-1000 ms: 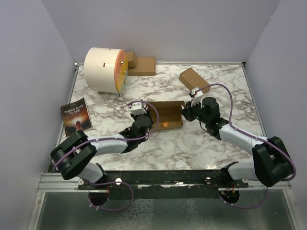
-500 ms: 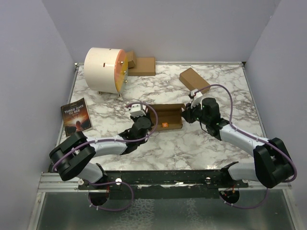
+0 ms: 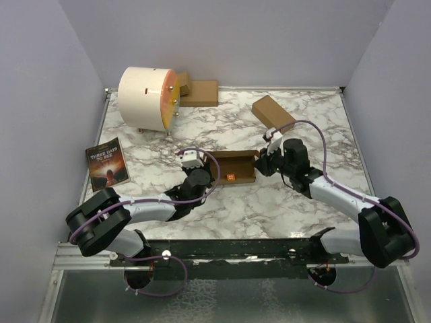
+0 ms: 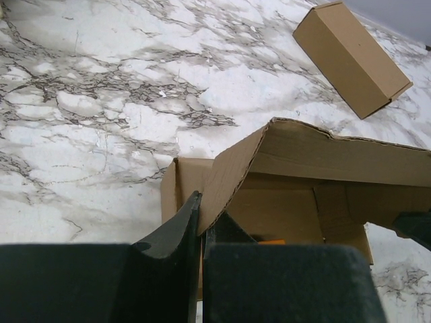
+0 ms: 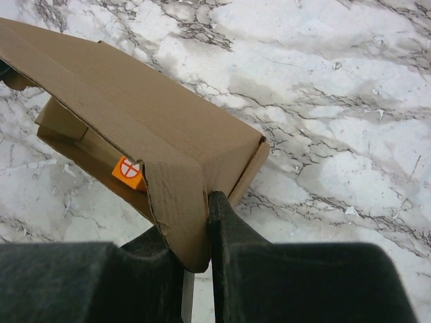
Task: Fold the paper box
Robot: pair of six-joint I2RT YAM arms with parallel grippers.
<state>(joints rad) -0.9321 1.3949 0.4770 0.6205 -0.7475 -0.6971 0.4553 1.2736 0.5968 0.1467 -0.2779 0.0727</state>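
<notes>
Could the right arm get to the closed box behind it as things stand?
Probably not yet: the right tool is shut on a flap of the open box and must let go first. Otherwise nothing on the table lies between it and the closed box.

My left arm (image 3: 148, 205) lies low, reaching from its near-left base toward the middle of the scene; my left gripper (image 4: 201, 219) is pinched on a wall edge of the paper box (image 4: 303, 161), fingers almost meeting; my right arm (image 3: 337, 195) stretches in from the near right, wrist turned leftward; my right gripper (image 5: 195, 232) clamps the box's right-hand corner flap between both fingers.
</notes>
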